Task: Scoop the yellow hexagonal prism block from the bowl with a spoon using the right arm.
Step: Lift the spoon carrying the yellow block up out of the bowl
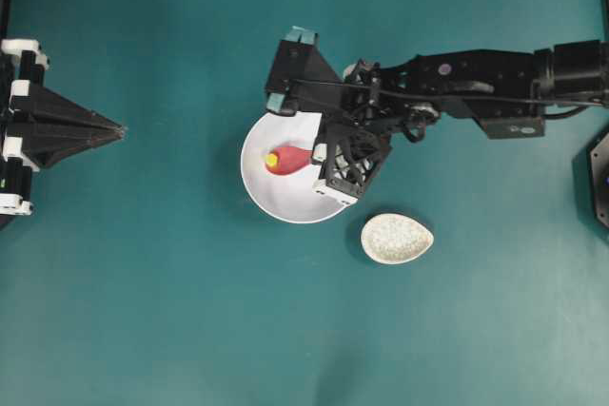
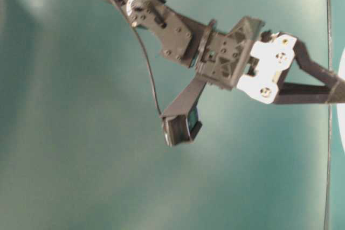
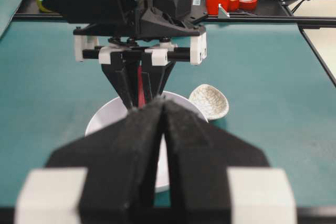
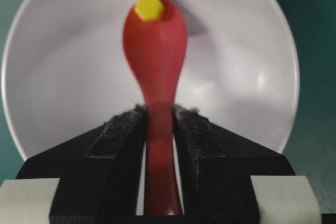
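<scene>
Teal worktop [image 1: 143, 311] carries the bowl [image 1: 262, 187]; overhead, the spoon [image 1: 290, 160] lies left-right, scoop leftward, block [image 1: 271, 160] at its tip. Right wrist view: right fingers [image 4: 121, 145] clamp the handle, scoop pointing away. Left fingers [image 3: 136, 145] pressed together.

Overhead cam looked straight down on the whole table, bowl [image 1: 285, 173] near center. The table-level view sat tight on the right arm [image 2: 226, 52], mostly teal behind it. Left wrist cam faced the bowl [image 3: 105, 119] at 12 o'clock from farther off; right wrist cam hung right over the bowl [image 4: 236, 77].
</scene>
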`<state>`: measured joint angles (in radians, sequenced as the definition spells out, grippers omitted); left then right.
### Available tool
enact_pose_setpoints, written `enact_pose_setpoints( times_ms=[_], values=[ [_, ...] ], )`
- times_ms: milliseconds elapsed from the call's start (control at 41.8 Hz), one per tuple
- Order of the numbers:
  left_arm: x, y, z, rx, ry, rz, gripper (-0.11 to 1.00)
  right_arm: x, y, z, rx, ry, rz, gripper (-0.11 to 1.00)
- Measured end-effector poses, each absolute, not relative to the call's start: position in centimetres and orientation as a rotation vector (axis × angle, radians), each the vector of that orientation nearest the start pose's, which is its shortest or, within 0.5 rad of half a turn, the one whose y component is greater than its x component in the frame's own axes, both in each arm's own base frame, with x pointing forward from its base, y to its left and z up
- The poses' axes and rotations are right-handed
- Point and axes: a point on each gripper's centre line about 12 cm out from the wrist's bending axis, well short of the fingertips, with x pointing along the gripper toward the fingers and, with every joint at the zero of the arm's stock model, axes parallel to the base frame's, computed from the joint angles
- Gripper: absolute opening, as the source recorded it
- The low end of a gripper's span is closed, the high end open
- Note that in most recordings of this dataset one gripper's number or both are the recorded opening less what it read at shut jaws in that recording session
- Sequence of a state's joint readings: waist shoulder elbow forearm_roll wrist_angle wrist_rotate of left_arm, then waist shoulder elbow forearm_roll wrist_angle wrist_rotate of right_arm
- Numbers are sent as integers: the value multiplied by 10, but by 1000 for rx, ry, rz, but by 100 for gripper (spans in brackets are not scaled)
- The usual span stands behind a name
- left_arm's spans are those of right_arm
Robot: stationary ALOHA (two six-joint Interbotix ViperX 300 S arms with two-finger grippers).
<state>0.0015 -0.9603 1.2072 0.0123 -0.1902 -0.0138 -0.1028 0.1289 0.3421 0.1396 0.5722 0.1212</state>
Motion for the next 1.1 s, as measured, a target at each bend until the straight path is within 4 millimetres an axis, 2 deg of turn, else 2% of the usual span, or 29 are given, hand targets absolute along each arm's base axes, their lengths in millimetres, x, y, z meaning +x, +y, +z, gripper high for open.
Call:
enact_pose_setpoints(
  times_ms=[311,599,790,1101],
  values=[
    [198,0,265,-2,66,-1,0,401,-34,186,305,810,-162,24],
    [206,0,260,-1,72,-2,0,364,-29,217,278,454,-149,24],
    [206,0,260,-2,69,-1,0,345,-28,223,281,406,-151,24],
    [206,0,261,-2,66,-1,0,344,-29,224,281,400,-152,24]
  ],
)
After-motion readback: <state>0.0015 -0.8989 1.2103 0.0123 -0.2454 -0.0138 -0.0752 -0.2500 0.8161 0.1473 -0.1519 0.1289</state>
